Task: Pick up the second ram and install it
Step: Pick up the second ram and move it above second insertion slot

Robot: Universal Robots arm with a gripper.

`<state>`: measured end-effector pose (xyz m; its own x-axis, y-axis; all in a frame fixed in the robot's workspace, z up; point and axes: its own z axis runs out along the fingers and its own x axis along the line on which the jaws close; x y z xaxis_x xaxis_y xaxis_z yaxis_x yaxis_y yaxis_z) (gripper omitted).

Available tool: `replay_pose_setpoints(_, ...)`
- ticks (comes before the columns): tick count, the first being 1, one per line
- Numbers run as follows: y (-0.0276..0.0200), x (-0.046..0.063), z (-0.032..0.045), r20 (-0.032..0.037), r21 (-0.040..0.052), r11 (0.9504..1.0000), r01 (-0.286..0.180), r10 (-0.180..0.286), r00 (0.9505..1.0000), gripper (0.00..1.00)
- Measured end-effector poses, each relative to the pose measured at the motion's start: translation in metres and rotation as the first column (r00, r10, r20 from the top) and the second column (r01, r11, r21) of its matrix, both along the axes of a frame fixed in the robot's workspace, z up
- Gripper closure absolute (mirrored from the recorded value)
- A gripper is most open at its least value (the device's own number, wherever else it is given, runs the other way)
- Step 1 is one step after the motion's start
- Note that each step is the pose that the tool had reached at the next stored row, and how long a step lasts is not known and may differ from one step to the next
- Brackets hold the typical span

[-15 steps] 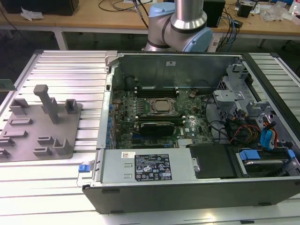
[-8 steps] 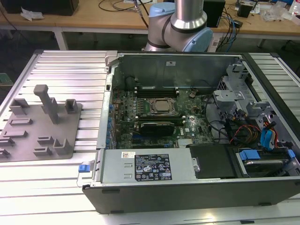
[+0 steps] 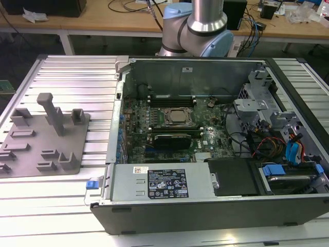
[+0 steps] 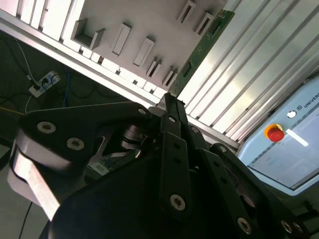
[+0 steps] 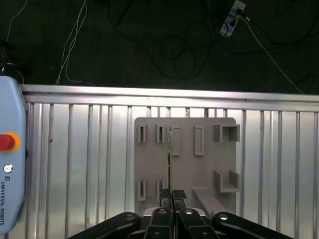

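The dark, two-fingered gripper is pressed together on one end of the long, thin green circuit-board ram stick, which is off its holder and in the air. In the second wrist view the stick runs out from the fingertips, its long axis across the fingers, its free end reaching away across the pale grey plastic fixture plate and the ribbed aluminium table below. In the first wrist view the stick shows edge-on as a narrow line from the gripper, so its chip faces probably lie flat against the finger pads. In the exterior view the plate lies at the exterior view's left, beside the open black computer case, whose dark memory slots sit towards the frame's upper middle.
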<state>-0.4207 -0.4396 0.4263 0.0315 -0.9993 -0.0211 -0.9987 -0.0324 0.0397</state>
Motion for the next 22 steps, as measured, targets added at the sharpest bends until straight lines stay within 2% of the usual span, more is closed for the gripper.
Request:
replay_pose_setpoints(5, 0.0000, 0.014, 0.0000, 0.0000, 0.0000, 1.0000, 0.000, 0.000, 1.0000, 0.91)
replay_pose_setpoints(8, 0.0000, 0.029, 0.0000, 0.0001, 0.0000, 1.0000, 0.000, 0.000, 1.0000, 0.91)
replay_pose_setpoints(10, 0.0000, 0.035, -0.0001, 0.0001, 0.0001, 1.0000, 0.000, 0.000, 1.0000, 0.91)
replay_pose_setpoints(12, 0.0000, 0.048, 0.0000, 0.0001, 0.0000, 1.0000, 0.000, 0.000, 1.0000, 0.91)
replay_pose_setpoints(14, 0.0000, 0.054, -0.0001, 0.0001, 0.0000, 1.0000, 0.000, 0.000, 1.0000, 0.91)
replay_pose_setpoints(16, 0.0000, 0.067, 0.0000, -0.0001, 0.0000, 1.0000, 0.000, 0.000, 1.0000, 0.91)
replay_pose_setpoints(19, 0.0000, 0.075, -0.0001, 0.0001, 0.0001, 1.0000, 0.000, 0.000, 1.0000, 0.91)
replay_pose_setpoints(22, 0.0000, 0.091, -0.0001, 0.0001, 0.0000, 1.0000, 0.000, 0.000, 1.0000, 0.91)
